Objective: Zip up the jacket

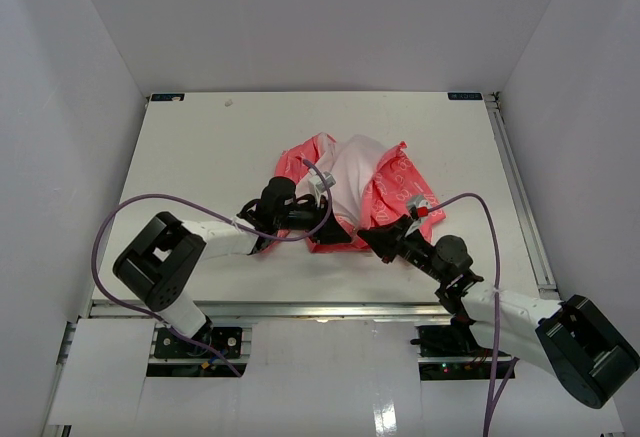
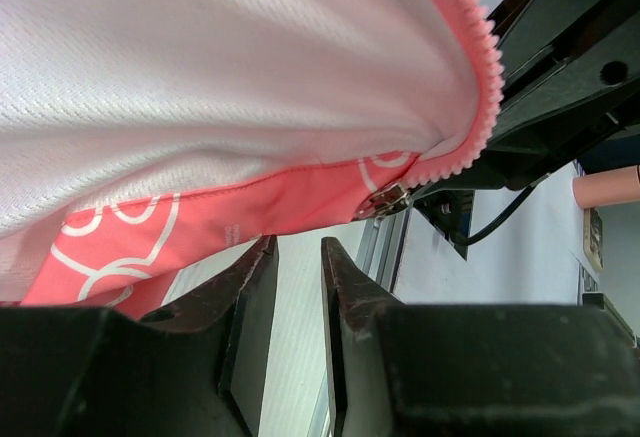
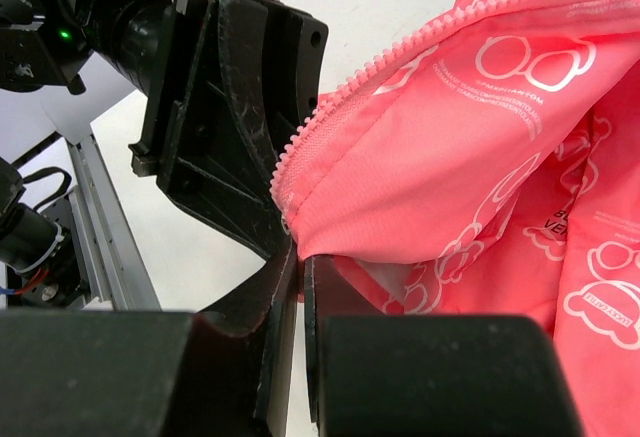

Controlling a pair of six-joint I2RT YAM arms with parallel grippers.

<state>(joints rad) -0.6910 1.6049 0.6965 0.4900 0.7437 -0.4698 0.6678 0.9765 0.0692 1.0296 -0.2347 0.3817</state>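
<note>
The coral-pink jacket [image 1: 385, 182] with white print lies bunched at the table's middle, its white lining [image 1: 350, 162] showing. My right gripper [image 1: 374, 238] is shut on the jacket's near bottom corner by the zipper teeth [image 3: 400, 52]; the fabric is pinched at its fingertips [image 3: 300, 257]. My left gripper [image 1: 338, 233] stands just left of it, right at the hem. Its jaws [image 2: 297, 247] are open with nothing between them. The jacket [image 2: 230, 87] hangs just above its tips. The metal zipper slider [image 2: 385, 200] sits at the hem's end, right of the fingertips.
White walls enclose the white table [image 1: 200, 147] on three sides. An aluminium rail [image 1: 300, 309] runs along the near edge. Purple cables [image 1: 110, 222] loop off both arms. The two grippers stand very close together at the jacket's near edge.
</note>
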